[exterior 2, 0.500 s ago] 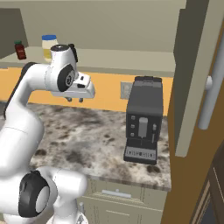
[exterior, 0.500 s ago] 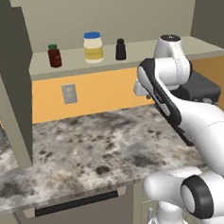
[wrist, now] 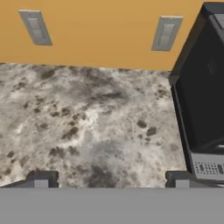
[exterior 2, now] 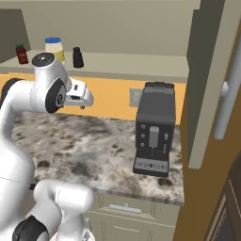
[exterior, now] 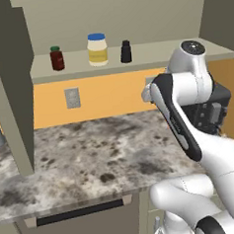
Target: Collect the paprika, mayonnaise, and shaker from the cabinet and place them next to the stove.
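- Little has shifted since the earlier frames: the hand sits a touch farther back from the orange wall, while all three containers stay put on the cabinet (exterior: 183, 50) shelf.
- On that shelf, left to right in the left base view, stand the paprika (exterior: 57, 58), the mayonnaise (exterior: 97, 49) and the shaker (exterior: 126, 51), each apart from its neighbour.
- Below the shelf and off to its right, the gripper (wrist: 111, 179) hovers over the speckled counter (wrist: 87, 122) with its two tips spread wide and nothing between them.
- A black coffee machine (exterior 2: 153, 128) stands on the counter, below the shelf's right stretch.
- No stove can be made out, so the drop spot is probably reached by driving.
- Risk: rising toward the shelf, the hand could clip its front edge, or nudge the shaker over while reaching past.
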### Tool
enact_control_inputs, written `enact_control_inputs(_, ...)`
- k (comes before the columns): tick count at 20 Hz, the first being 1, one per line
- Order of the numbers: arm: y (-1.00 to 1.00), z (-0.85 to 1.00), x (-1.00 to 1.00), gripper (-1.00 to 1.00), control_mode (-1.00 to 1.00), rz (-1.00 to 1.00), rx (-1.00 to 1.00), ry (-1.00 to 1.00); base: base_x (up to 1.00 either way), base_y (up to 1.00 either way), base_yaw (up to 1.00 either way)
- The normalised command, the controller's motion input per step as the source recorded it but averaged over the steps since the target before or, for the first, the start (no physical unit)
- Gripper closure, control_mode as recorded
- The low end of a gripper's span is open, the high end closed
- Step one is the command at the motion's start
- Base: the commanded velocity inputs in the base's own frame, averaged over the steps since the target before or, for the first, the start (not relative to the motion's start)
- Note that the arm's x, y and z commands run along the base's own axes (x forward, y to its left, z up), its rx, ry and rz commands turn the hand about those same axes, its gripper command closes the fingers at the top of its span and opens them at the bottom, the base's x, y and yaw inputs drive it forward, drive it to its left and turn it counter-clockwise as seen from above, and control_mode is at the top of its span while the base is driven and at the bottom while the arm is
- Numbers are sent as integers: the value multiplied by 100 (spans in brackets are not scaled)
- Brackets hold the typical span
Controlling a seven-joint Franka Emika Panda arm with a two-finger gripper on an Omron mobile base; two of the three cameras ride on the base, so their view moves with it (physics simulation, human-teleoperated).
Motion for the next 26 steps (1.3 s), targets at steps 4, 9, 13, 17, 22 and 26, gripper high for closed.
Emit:
enact_control_inputs(4, 15, 65, -7, -100, -100, 0, 7, -46, 0, 0, 0)
enact_control_inputs(9, 0, 83, 0, -100, -100, 0, 12, -43, 0, 0, 0)
enact_control_inputs(13, 1, 76, 2, -100, -100, 2, 10, -32, 0, 0, 0)
enact_control_inputs(17, 0, 60, 3, -100, -100, 2, 3, -19, 0, 0, 0)
enact_control_inputs(22, 1, 24, 0, -100, -100, 0, -1, -7, 0, 0, 0)
enact_control_inputs(26, 0, -1, 5, -100, -100, 0, -1, 2, 0, 0, 0)
